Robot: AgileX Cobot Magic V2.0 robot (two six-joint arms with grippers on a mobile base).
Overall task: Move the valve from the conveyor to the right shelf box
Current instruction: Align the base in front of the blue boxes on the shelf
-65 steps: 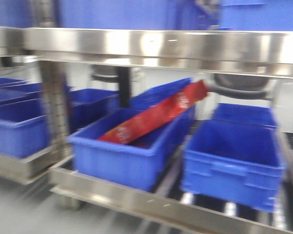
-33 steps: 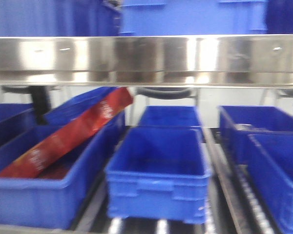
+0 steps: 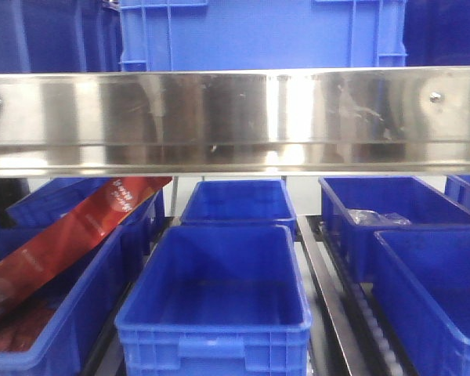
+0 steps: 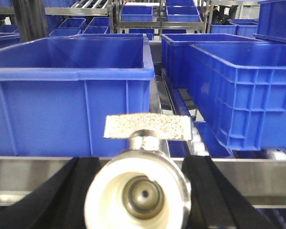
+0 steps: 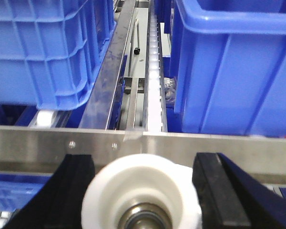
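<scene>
In the left wrist view a metal valve (image 4: 138, 193) with a white-lined opening and a flat speckled handle (image 4: 148, 127) sits between black fingers (image 4: 71, 191); my left gripper (image 4: 140, 167) is shut on it, low in front of the shelf's steel rail (image 4: 33, 176). In the right wrist view a second valve (image 5: 143, 191) with a white end sits in my right gripper (image 5: 144, 162), which is shut on it. Blue shelf boxes (image 3: 219, 290) stand ahead, with another at the right (image 3: 435, 290). The conveyor is out of view. Neither gripper shows in the front view.
A broad steel shelf beam (image 3: 235, 117) crosses the front view, with blue crates (image 3: 258, 35) above it. The left box holds a long red package (image 3: 63, 235). A back right box (image 3: 392, 211) holds a clear bag (image 3: 374, 217). Roller tracks (image 5: 152, 76) run between boxes (image 5: 233, 67).
The front view has swung right along the shelf: the red package and its box slid to the left edge, and more boxes came in at the right. The picture is sharper.
</scene>
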